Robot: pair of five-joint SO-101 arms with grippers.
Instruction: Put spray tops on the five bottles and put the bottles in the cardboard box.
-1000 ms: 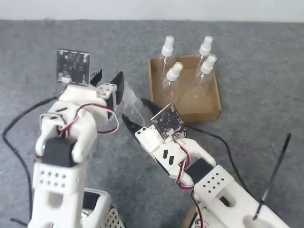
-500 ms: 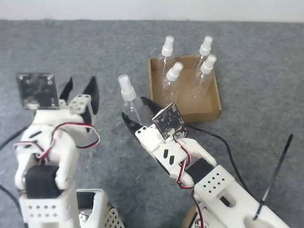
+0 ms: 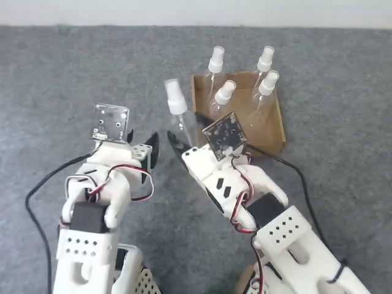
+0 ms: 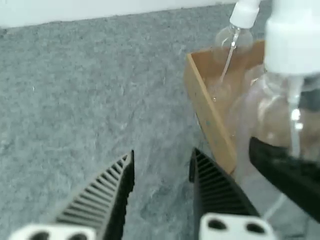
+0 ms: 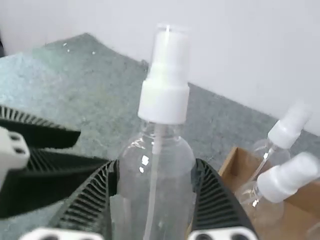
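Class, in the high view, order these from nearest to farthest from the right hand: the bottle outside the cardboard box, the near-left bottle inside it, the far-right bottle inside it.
1. Bottle outside the box: held in the right hand, left of the cardboard box.
2. Near-left bottle: box corner toward the arms.
3. Far-right bottle: box's far corner.

High view: the right arm's wrist camera board (image 3: 224,136) covers the near-left corner of the cardboard box (image 3: 280,119). Just left of the box, the base of the held bottle (image 3: 181,124) is hidden behind the right gripper (image 3: 182,145).
Right wrist view: bottle base cut off at the picture's edge. The box runs off the edge past one corner, and two spray tops (image 5: 288,131) inside it are blurred.
Left wrist view: held bottle blurred, cut by the edge, overlapping the box.
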